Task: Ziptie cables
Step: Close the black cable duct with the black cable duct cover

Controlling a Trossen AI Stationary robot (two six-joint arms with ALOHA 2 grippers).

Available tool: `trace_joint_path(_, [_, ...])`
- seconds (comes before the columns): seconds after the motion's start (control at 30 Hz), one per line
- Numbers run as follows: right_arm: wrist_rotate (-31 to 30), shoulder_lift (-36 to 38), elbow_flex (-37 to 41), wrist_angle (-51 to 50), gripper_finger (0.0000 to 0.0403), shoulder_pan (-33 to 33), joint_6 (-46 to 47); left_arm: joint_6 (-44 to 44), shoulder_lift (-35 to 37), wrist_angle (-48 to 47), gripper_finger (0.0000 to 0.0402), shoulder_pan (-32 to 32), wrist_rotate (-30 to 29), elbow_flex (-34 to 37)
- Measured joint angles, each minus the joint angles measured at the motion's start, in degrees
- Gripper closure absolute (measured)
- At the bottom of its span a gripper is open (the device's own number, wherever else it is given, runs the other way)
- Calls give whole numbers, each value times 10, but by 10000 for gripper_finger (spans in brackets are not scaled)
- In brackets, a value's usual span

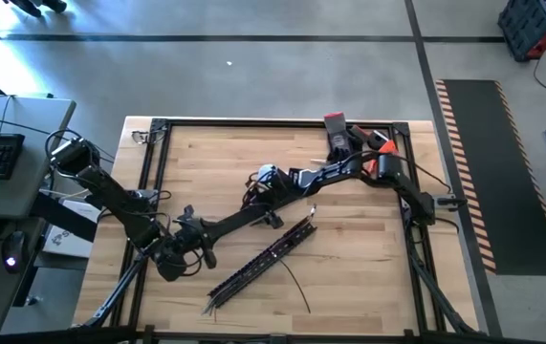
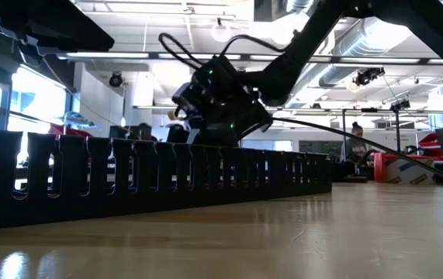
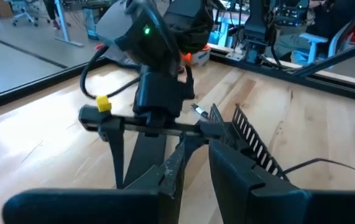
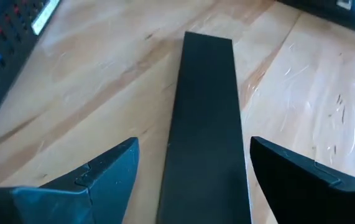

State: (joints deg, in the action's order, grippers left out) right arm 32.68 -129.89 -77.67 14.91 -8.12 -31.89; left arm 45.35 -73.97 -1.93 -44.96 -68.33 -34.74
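The cables show in the high view as thin dark wires lying loose on the bench, just beside the near half of a long black slotted cable duct. More strands poke out at the duct's near-left end. In the low view one thin dark cable arcs down from above the duct toward the right edge. In the left wrist view a single wire curves over the wood beside the duct's comb-like wall.

The duct lies diagonally across the middle of the bench. The left gripper hangs in the air to the left of the duct's middle, reached by an arm folded in from the bench's left edge. Its grip is nearly closed.

The right gripper hangs just behind the left gripper, its arm stretching in from the right rear. Its fingers are spread wide and straddle a flat black strip without touching it, with bare wood showing on both sides. The left wrist view shows the same spread fingers over that strip.
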Motion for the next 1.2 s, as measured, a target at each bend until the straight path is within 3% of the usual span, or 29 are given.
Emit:
trace_joint_path(0.33, [-4,-57,-38,5,46,-5,30,7,0,-4,354,-2,3,0])
trace_joint_path(0.63, [24,-71,-39,-1,80,-18,66,10,0,-4,354,2,1,0])
trace_joint_path(1.2, [-30,-57,-36,19,80,-20,98,10,0,-3,354,3,1,0])
